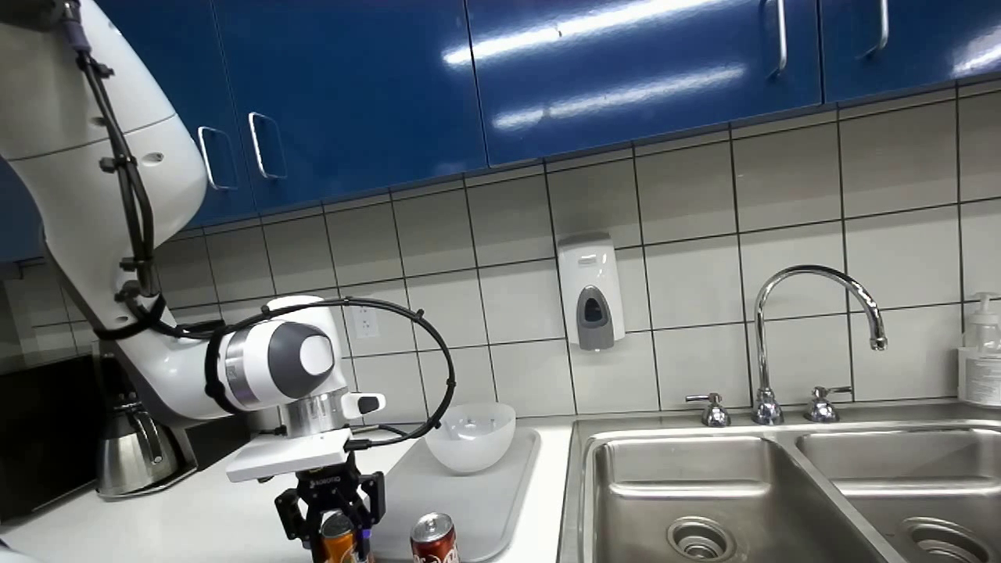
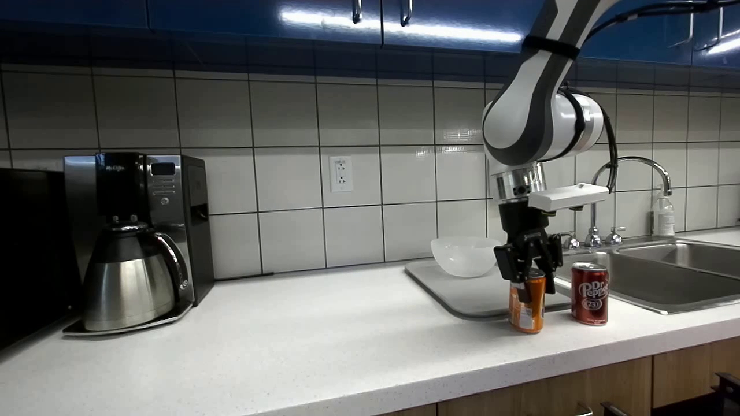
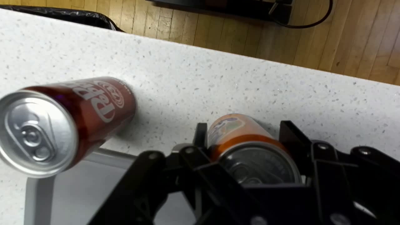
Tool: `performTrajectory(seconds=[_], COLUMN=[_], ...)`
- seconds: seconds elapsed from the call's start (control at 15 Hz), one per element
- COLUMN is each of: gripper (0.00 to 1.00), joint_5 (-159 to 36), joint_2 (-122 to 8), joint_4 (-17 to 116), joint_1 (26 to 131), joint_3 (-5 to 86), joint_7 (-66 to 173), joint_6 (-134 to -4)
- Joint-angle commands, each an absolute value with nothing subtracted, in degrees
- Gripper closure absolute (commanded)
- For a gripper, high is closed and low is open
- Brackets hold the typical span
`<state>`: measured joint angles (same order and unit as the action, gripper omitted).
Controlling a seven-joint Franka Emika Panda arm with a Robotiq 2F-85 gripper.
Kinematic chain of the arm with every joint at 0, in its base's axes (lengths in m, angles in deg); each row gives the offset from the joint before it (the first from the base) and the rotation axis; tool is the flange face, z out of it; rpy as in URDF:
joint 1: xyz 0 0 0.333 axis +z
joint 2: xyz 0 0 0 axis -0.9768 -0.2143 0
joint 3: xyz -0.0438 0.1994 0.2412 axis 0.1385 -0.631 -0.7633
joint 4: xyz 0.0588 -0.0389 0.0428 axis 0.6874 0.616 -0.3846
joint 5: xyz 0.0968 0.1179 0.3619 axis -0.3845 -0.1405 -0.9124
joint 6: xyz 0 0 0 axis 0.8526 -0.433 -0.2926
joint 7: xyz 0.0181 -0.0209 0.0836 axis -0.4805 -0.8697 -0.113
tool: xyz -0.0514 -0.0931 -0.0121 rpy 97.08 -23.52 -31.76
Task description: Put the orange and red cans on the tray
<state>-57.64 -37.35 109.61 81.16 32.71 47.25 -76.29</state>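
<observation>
An orange can (image 2: 527, 316) stands upright on the white counter, just in front of the grey tray (image 2: 430, 278). My gripper (image 2: 536, 292) points down around its upper half. In the wrist view the fingers (image 3: 243, 132) lie against both sides of the orange can (image 3: 232, 129), and I see no clear gap. A dark red Dr Pepper can (image 2: 589, 294) stands upright beside it on the counter, toward the sink; it also shows in the wrist view (image 3: 103, 101). The orange can's lower part is cut off in an exterior view (image 1: 339, 541).
A translucent white bowl (image 2: 462, 257) stands on the back of the tray. A steel double sink (image 1: 583, 493) with a faucet (image 1: 813, 270) adjoins the tray's side. A coffee maker (image 2: 196, 242) stands farther along the counter. The counter's front edge (image 3: 193, 47) is close to the cans.
</observation>
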Motion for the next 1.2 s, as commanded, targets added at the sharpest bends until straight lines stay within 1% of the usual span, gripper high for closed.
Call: performTrajectory(seconds=[0.0, 0.8, 1.13], gripper=[0.64, 0.64, 0.64], joint_5=[-57.64, -57.87, -57.83], joint_2=[-35.32, -32.53, -33.59], joint_4=[109.64, 107.96, 106.04], joint_1=[81.52, 82.04, 81.62], joint_3=[32.5, 32.66, 33.21], joint_7=[46.51, 45.84, 45.27], joint_6=[-77.34, -78.24, -78.64])
